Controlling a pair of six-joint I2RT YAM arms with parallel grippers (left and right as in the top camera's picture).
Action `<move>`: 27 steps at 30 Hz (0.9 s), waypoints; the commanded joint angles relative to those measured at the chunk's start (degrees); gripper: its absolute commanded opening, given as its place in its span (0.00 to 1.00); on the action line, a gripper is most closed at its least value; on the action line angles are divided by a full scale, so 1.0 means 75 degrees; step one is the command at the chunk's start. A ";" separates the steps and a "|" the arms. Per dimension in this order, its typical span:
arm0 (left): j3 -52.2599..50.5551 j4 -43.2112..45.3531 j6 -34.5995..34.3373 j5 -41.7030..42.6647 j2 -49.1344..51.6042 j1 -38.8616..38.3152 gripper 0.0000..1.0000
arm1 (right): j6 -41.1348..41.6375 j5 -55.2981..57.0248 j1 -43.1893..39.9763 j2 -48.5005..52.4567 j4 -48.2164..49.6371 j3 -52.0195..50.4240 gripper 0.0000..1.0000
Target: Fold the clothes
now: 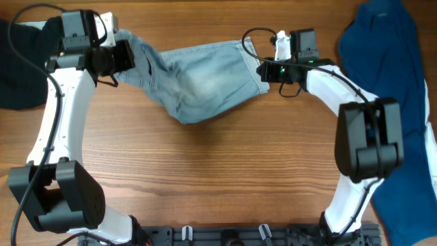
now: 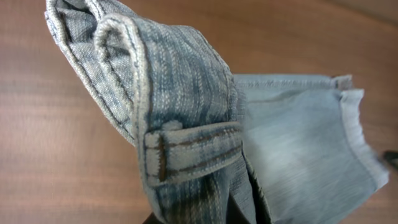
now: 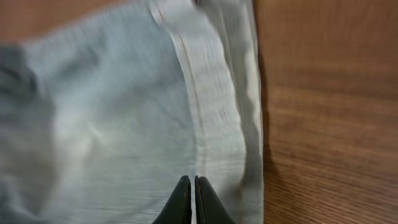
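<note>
A: Progress on the folding?

B: Partly done, judging by the layout. Denim shorts (image 1: 201, 78) partly lifted off the wooden table (image 1: 205, 171), stretched sideways, already folded in half lengthwise. Left to do, probably: bringing one end over the other, then squaring up the edges.

A: Other clothes nearby?

B: Dark blue garment (image 1: 389, 68) heaped at the right edge, black cloth (image 1: 17, 68) at the far left. The black one looks folded, the blue one unfolded, both apart from the shorts.

A: Position of the shorts relative to the grippers?

B: Strung between the two. Left gripper (image 1: 121, 58) at the waist end, with waistband (image 2: 180, 81) and belt loop (image 2: 193, 152) lifted off the table, right in front of the wrist camera. Fingers hidden behind denim, so impossible to tell how far open; a grip likely, given the raised cloth. Right gripper (image 1: 263, 70) at the opposite end, on the hemmed cuff (image 3: 217, 106). Fingertips pressed together with almost no gap, apparently pinching the cuff edge.
</note>
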 commanded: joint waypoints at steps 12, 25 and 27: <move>0.0662 0.0542 -0.0659 0.0256 0.0029 -0.1562 0.04 | 0.0262 0.0023 0.0064 0.0831 0.0105 -0.0006 0.04; 0.0662 0.2337 -0.2174 0.0254 0.1781 -0.3200 0.04 | 0.0408 -0.0006 0.0067 0.0831 0.0102 -0.0006 0.04; 0.0662 0.2766 -0.2407 0.0294 0.1920 -0.3413 0.04 | 0.0405 -0.0006 0.0067 0.0831 0.0102 -0.0006 0.04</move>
